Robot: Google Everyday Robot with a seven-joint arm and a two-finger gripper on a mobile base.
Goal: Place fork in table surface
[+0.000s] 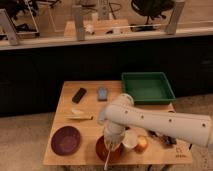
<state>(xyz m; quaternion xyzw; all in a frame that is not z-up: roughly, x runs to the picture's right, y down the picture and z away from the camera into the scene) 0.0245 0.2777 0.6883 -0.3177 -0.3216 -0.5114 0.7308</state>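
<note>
Above red bowl (100,151), purple plate (65,140) at nine o'clock, cup (131,141) at three: gripper (111,145) clamped on fork (107,161), which hangs toward six.

The slim, pale fork (107,160) slanted out from the closed gripper (111,145), toward the front of the light-brown wooden table surface (92,105).

**What the view hides**

The arm (165,122) runs off the right edge, so its base is unseen, and it covers the strip of table (75,100) beneath it. The gripper (110,145), above the red bowl (100,150), is closed on the top of the fork (107,159), hiding that end. The tines are too small to make out. Beside the arm, some dark bits (162,137) are too blurred to name.
</note>
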